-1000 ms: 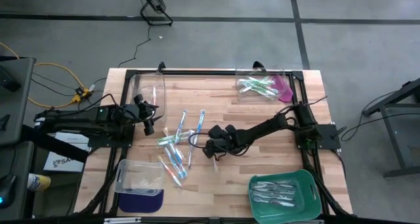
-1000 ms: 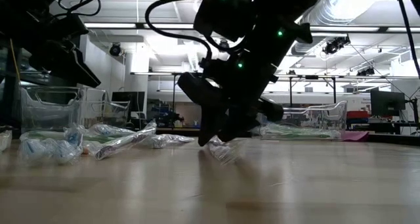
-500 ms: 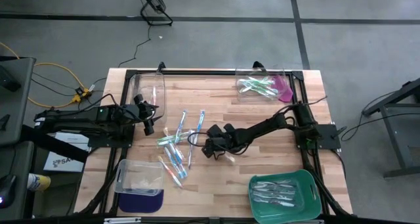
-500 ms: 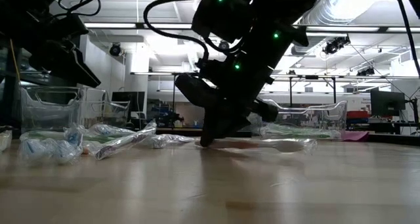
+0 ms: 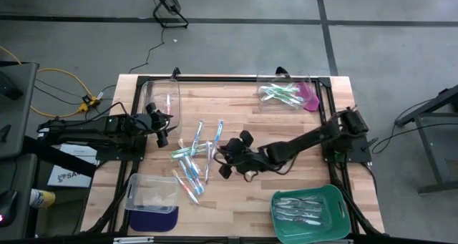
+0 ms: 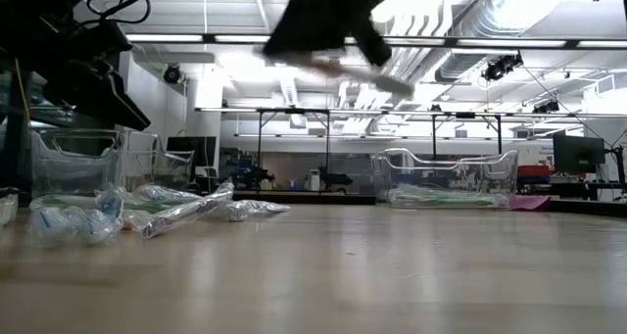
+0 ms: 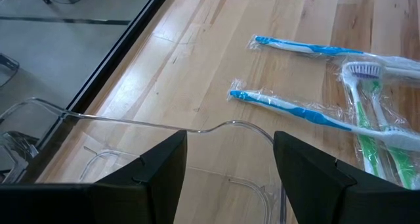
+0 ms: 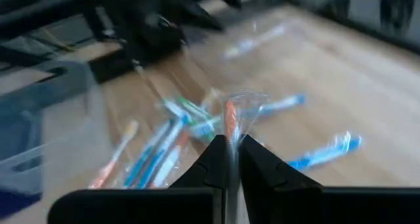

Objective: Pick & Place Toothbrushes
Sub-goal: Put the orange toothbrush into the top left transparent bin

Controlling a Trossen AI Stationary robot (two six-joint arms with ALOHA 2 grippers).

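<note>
Several wrapped toothbrushes (image 5: 192, 162) in blue, green and orange lie loose on the wooden table, left of its middle. My right gripper (image 5: 226, 165) hangs just right of that pile, raised off the table and shut on one wrapped orange toothbrush (image 8: 230, 115). In the low view this toothbrush (image 6: 358, 74) shows high up and blurred. My left gripper (image 5: 162, 127) stands open at the table's left, its fingers (image 7: 161, 168) over the rim of a clear bin (image 7: 216, 127), with nothing between them. My right gripper pinches the wrapped orange toothbrush between its two fingertips (image 8: 213, 159). The orange handle and its clear wrapper (image 8: 244, 104) stick out beyond the fingertips. The toothbrush is lifted well clear of the table; which end is held, I cannot tell.
A clear bin (image 5: 286, 94) with green toothbrushes stands at the far right. A green tray (image 5: 336, 201) with pale ones sits at the near right. Another clear bin (image 5: 152, 194) rests near left. Two blue toothbrushes (image 7: 289, 109) lie beyond my left gripper.
My right gripper has shut on a wrapped toothbrush that lay on the table beside the pile. It has then risen quickly, lifting the toothbrush clear of the wood and up to the top of the low view.
</note>
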